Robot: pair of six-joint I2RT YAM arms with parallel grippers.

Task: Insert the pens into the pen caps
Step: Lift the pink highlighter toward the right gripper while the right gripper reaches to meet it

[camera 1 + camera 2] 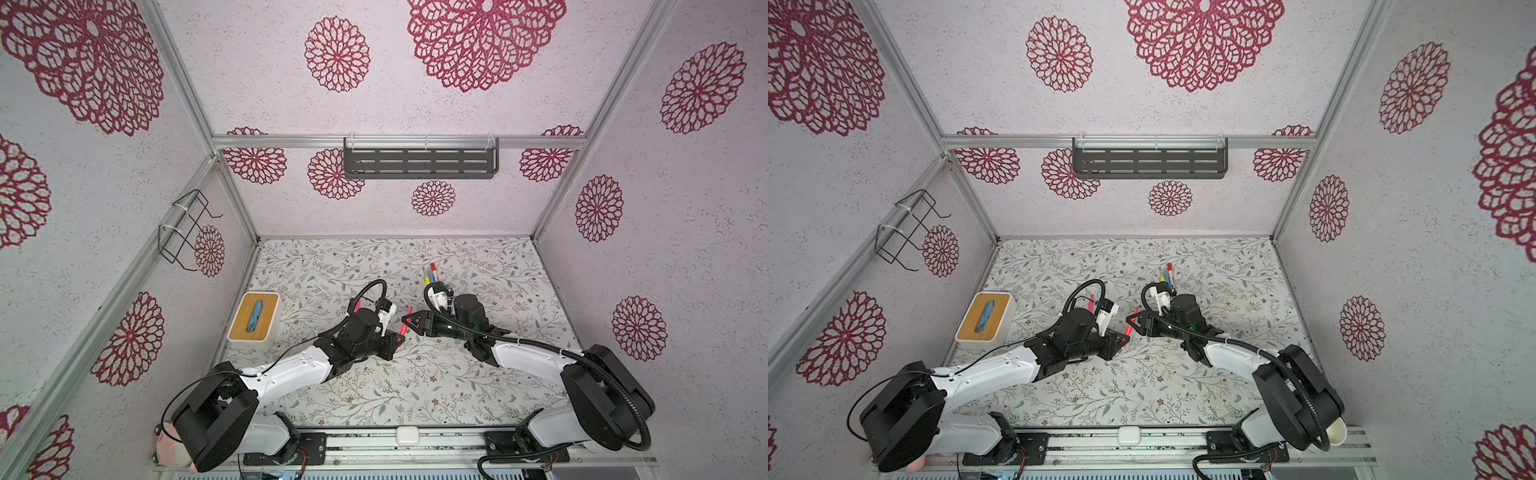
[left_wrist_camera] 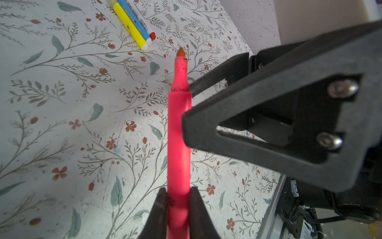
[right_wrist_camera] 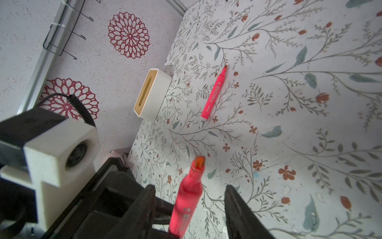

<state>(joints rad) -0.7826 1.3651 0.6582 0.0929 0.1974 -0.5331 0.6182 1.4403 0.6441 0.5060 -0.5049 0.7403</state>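
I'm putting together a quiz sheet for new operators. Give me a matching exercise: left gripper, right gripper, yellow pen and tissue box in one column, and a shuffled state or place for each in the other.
Column one:
1. left gripper
2. right gripper
3. yellow pen
4. tissue box

Column two:
A. lies on the table beside a blue pen
B. open, jaws either side of the pink-red pen
C. stands at the table's left edge in both top views
D. shut on the pink-red pen

Pairs: 1-D, 2-B, 3-A, 4-C
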